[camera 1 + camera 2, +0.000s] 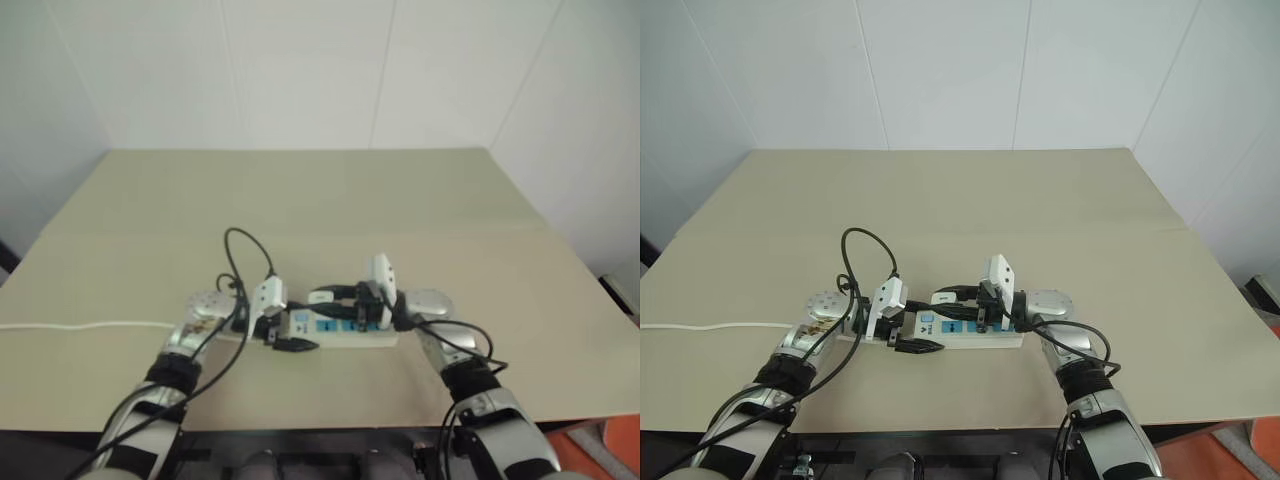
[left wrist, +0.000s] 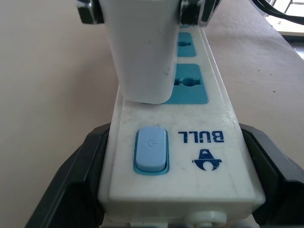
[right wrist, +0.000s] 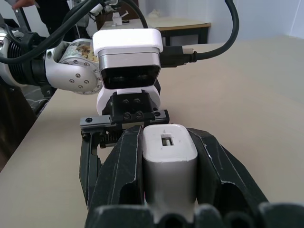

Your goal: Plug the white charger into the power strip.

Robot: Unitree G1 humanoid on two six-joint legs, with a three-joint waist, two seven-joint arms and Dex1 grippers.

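Note:
The power strip (image 1: 350,338) lies flat near the table's front edge, its blue socket faces upward. My left gripper (image 1: 290,335) is shut on its switch end, with a black finger (image 2: 66,190) on each long side of the power strip (image 2: 209,156). My right gripper (image 3: 166,133) is shut on the white charger (image 3: 169,166). It holds the white charger (image 2: 140,52) upright over the socket nearest the blue switch (image 2: 151,149), and the charger's lower end is still above the strip's face. The prongs are hidden. Two other blue sockets (image 2: 191,85) lie uncovered beyond it.
The strip's thin white cord (image 1: 80,325) runs left across the tan table (image 1: 300,200) to its edge. Black cables (image 1: 245,250) loop above my left wrist. White walls stand behind the table, and an orange object (image 1: 610,440) sits low at the right.

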